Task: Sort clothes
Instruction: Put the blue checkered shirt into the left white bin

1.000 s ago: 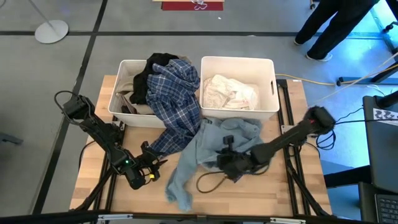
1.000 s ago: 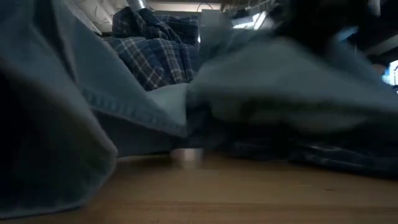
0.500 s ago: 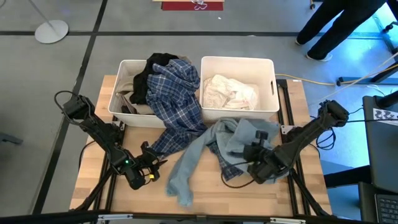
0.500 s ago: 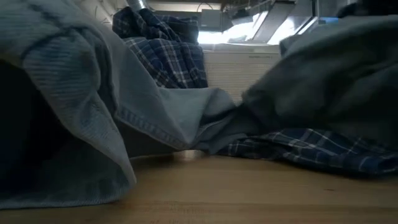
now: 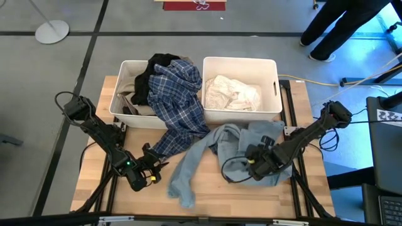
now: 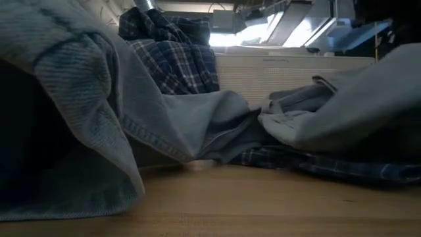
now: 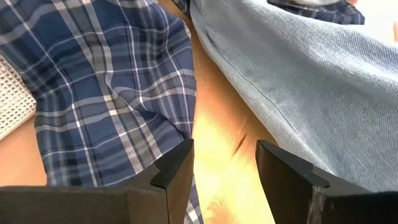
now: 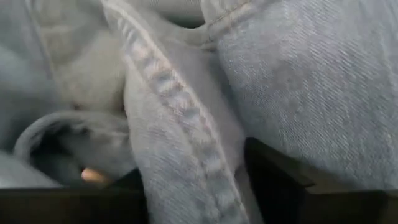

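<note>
right gripper [image 5: 251, 162]: lower right, fingers around denim shirt [image 5: 207, 157] fold, grip unclear | left gripper [image 5: 152, 169]: lower left, spread, empty, by plaid shirt [image 5: 176, 100]

You're seeing bare wooden tabletop [image 5: 213, 194] lying open along the frame's bottom; crumpled light blue denim garment [image 5: 207, 154] is blocking centre.

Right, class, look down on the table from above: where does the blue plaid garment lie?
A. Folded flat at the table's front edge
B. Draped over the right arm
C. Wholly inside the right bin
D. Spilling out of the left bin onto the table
D: the blue plaid garment hangs over the front wall of the left bin and trails down onto the table.
</note>
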{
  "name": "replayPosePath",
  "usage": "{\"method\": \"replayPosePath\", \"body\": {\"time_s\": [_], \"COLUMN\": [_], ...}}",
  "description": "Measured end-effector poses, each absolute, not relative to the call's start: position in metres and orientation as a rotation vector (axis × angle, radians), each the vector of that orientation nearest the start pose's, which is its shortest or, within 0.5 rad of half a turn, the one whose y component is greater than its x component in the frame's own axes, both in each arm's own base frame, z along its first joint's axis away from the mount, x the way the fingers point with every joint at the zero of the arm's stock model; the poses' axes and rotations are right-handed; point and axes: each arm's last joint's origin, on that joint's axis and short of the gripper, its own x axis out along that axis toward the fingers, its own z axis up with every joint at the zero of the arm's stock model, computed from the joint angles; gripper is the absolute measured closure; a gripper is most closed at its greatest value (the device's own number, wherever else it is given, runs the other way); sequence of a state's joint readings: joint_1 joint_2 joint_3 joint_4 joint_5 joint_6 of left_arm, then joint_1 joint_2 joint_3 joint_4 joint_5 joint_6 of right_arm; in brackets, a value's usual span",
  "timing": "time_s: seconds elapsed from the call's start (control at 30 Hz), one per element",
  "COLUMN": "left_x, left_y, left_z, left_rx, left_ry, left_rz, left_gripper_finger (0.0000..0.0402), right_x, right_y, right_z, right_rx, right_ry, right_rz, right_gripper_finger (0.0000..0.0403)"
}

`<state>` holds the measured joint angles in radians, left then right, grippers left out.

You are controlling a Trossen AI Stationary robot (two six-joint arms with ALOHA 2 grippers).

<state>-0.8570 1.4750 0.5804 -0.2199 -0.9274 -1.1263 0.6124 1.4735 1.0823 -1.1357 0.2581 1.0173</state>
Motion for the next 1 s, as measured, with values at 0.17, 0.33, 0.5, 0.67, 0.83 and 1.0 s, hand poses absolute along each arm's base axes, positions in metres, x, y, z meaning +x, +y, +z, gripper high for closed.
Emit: {"method": "replayPosePath", "body": {"time_s": [0.17, 0.33, 0.5, 0.67, 0.83, 1.0], "left_x": [0.170, 0.174, 0.176, 0.168, 0.159, 0.158], "left_y": [-0.161, -0.166, -0.168, -0.159, -0.146, -0.130], "left_z": [0.137, 0.145, 0.161, 0.177, 0.184, 0.171], "left_rx": [-0.206, -0.175, -0.130, -0.114, -0.064, -0.085], "left_ry": [0.543, 0.541, 0.559, 0.565, 0.537, 0.504], "left_rz": [0.411, 0.387, 0.371, 0.379, 0.458, 0.570], "left_gripper_finger": [0.0237, 0.0237, 0.0237, 0.0237, 0.0237, 0.0237], "right_x": [0.211, 0.224, 0.246, 0.267, 0.286, 0.309], "right_y": [0.137, 0.139, 0.140, 0.136, 0.116, 0.092], "right_z": [0.251, 0.291, 0.321, 0.322, 0.298, 0.270], "right_rx": [0.367, 0.397, 0.091, -0.144, -0.192, -0.151], "right_ry": [1.480, 1.370, 0.956, 0.713, 0.694, 0.588], "right_rz": [-0.336, -0.265, -0.245, -0.309, -0.308, -0.239], "right_gripper_finger": [0.0156, 0.0122, 0.0114, 0.0114, 0.0114, 0.0113]}}
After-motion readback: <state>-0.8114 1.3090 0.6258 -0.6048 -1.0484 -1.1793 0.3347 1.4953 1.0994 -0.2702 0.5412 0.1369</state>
